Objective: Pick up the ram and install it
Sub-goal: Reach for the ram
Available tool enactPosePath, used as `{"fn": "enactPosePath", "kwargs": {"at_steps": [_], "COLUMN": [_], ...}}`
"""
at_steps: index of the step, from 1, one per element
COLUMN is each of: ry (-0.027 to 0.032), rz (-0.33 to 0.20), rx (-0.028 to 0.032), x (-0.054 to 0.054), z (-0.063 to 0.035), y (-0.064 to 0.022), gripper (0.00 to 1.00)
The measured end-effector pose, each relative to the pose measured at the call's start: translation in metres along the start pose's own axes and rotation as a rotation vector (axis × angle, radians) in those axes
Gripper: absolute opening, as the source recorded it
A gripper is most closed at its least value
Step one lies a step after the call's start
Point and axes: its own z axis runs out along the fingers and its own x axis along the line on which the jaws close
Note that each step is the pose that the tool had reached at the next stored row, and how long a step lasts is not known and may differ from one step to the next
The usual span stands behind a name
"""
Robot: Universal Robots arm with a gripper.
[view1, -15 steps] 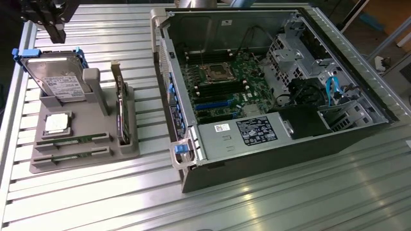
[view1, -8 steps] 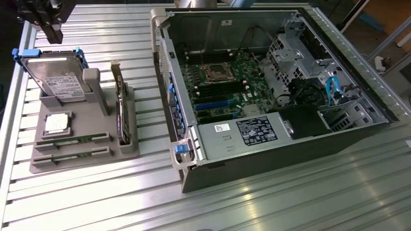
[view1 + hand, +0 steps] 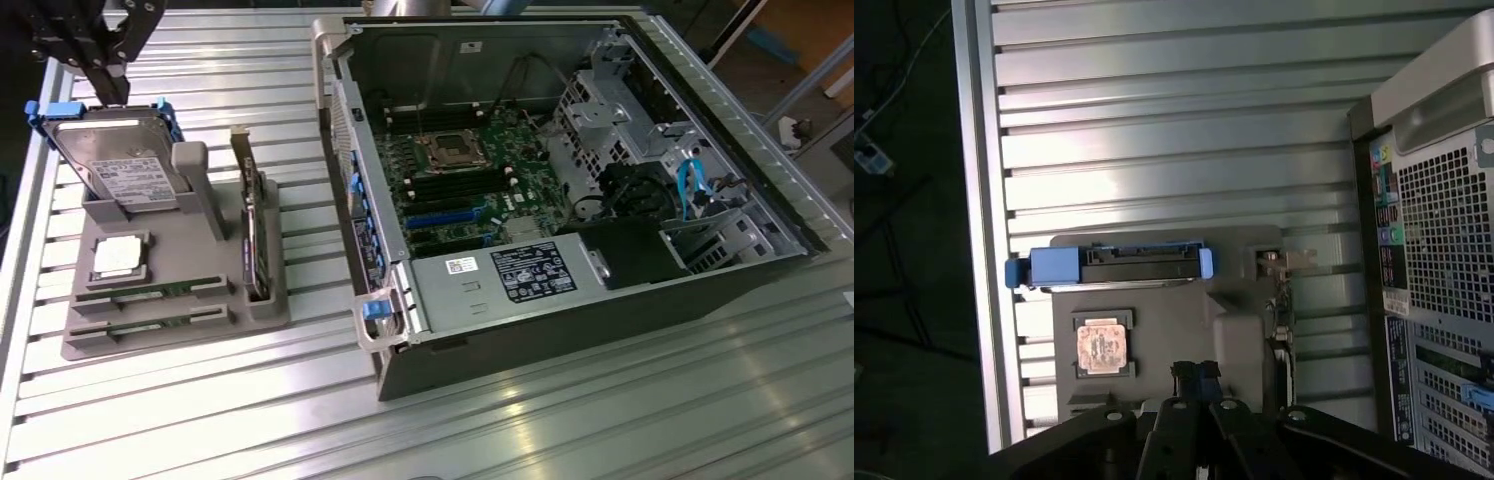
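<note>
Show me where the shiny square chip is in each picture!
Exterior view: the square chip lies flat on the gray holder, next to the standing hard drive, at the exterior view's left.
Wrist view: the square chip lies between the hard drive and the gripper.
Shared landmark: the hard drive's blue frame.

The counter (image 3: 561,430) has one gray holder (image 3: 174,340) and one open computer (image 3: 561,340). The holder has two rams, the far ram (image 3: 150,291) and the near ram (image 3: 147,321). It also has one hard drive (image 3: 127,170), one square chip (image 3: 120,255) and one tall card (image 3: 250,225). There is no tool.
</note>
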Motion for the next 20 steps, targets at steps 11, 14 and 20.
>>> {"fn": "enactPosePath", "kwargs": {"at_steps": [11, 14, 20], "ry": [0.0, 0.0, 0.0], "rz": [0.0, 0.0, 0.0], "rx": [-0.0001, 0.0, 0.0], "x": [-0.002, -0.002, -0.003], "z": [-0.0009, -0.0012, -0.0015], "y": [-0.0214, -0.028, -0.0353], "gripper": [0.11, 0.11, 0.11]}}
